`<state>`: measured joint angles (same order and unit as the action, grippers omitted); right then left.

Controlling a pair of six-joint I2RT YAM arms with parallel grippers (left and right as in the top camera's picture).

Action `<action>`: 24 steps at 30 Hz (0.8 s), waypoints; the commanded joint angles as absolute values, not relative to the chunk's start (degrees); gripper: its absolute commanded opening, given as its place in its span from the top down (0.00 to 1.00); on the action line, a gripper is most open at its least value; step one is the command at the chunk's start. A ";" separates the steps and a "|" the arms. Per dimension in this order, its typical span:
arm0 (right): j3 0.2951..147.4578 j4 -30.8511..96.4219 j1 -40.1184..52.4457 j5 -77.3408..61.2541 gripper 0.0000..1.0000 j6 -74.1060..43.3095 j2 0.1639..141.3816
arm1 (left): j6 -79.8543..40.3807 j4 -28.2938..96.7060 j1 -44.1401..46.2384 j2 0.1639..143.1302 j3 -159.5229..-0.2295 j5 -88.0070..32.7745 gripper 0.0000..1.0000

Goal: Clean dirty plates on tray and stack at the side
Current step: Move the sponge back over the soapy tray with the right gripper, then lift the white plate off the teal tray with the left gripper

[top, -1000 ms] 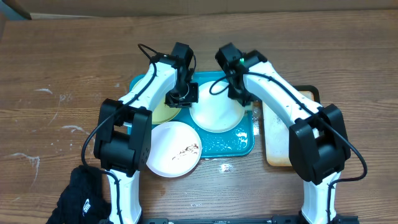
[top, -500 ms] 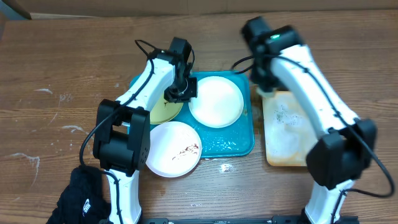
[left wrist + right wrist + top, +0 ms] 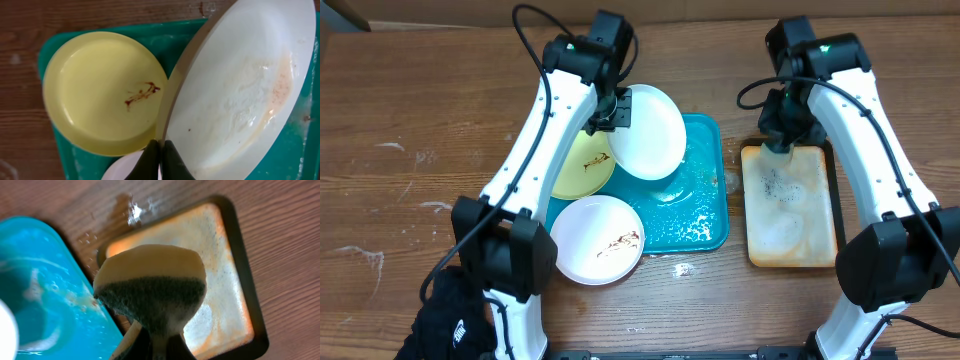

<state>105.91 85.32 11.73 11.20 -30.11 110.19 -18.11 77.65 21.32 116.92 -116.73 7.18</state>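
My left gripper (image 3: 617, 112) (image 3: 160, 159) is shut on the rim of a white plate (image 3: 650, 132) (image 3: 240, 90) and holds it tilted above the teal tray (image 3: 695, 215) (image 3: 280, 155). A faint orange smear shows on that plate. The pale yellow-green plate (image 3: 582, 165) (image 3: 102, 92) lies on the tray's left, with a brown smear. A second white plate (image 3: 600, 240) with a brown smear sits on the tray's front left corner. My right gripper (image 3: 782, 122) (image 3: 160, 347) is shut on a sponge (image 3: 152, 287) above the cream tray (image 3: 790, 210) (image 3: 220, 280).
The teal tray floor (image 3: 35, 280) is wet and soapy. Water drops lie on the wood (image 3: 682, 268) in front of it. A black cloth (image 3: 450, 320) lies at the front left. The cream tray has a dark rim and foam on it.
My left gripper has lifted the white plate off the tray and tilted it. My right arm has swung away from the plate to the cream tray.
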 commanded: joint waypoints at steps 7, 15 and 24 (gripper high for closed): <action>93.93 81.36 11.75 10.61 0.96 -29.52 109.10 | -24.53 87.20 29.78 114.93 -121.36 29.21 0.96; 86.08 76.38 8.62 8.73 0.96 -28.80 109.08 | -31.57 92.12 34.24 114.93 -121.36 41.58 0.96; 80.55 72.18 1.19 2.79 0.96 -25.56 109.10 | -35.40 92.97 37.85 114.93 -121.36 51.27 0.96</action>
